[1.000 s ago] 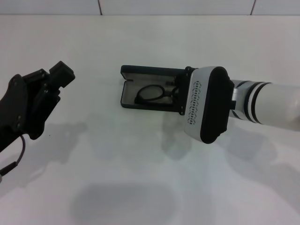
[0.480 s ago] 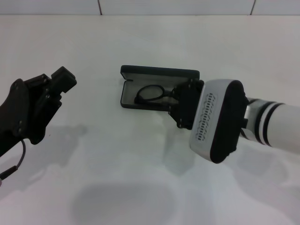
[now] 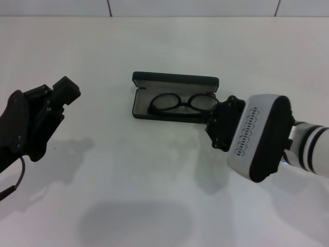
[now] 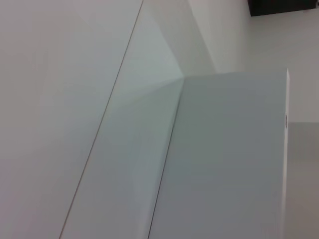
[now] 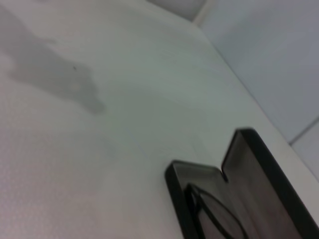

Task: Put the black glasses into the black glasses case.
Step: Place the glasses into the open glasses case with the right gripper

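Observation:
The black glasses case (image 3: 175, 78) lies open at the middle of the white table, lid standing up at the far side. The black glasses (image 3: 182, 102) lie inside it on the grey lining, lenses side by side. My right gripper (image 3: 220, 125) hovers just off the case's right end, apart from the glasses and holding nothing. My left gripper (image 3: 62, 90) hangs over the table far to the left of the case. The right wrist view shows the open case (image 5: 251, 149) with one end of the glasses (image 5: 214, 214) in it.
The white table (image 3: 154, 170) stretches around the case, with a tiled wall (image 3: 195, 6) behind its far edge. The left wrist view shows pale panels and a black object in the top right corner.
My right gripper has drawn back from over the case toward the near right, uncovering the glasses, which stay lying in the case. The left arm has barely shifted.

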Robot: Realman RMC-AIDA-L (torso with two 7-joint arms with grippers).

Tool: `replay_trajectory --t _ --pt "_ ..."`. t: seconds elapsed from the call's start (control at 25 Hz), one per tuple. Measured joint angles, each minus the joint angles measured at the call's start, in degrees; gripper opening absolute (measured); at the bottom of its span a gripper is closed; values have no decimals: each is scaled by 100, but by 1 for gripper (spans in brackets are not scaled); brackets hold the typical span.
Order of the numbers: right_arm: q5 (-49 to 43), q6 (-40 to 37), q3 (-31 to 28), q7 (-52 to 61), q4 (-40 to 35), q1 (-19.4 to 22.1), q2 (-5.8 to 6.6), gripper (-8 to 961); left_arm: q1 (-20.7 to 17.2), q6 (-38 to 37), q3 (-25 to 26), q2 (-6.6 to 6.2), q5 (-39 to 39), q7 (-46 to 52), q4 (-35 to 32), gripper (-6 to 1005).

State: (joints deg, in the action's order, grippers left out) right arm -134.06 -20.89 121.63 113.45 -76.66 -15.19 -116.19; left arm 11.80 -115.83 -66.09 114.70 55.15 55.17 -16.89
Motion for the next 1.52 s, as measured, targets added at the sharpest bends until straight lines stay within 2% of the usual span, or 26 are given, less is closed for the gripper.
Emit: replay_trajectory --t 0.16,0.76,1.16,1.52 --pt "3 -12 -133 30 -12 150 0 55 -3 7 0 -12 -1 4 8 40" --pt "-60 -157 -469 134 243 160 0 47 202 130 0 -20 -12 41 23 40" --pt "-51 -52 -439 144 705 -255 0 46 293 167 0 17 -6 47 89 41" --pt "-9 -29 -337 151 748 -434 0 45 268 167 0 25 -4 19 89 40"
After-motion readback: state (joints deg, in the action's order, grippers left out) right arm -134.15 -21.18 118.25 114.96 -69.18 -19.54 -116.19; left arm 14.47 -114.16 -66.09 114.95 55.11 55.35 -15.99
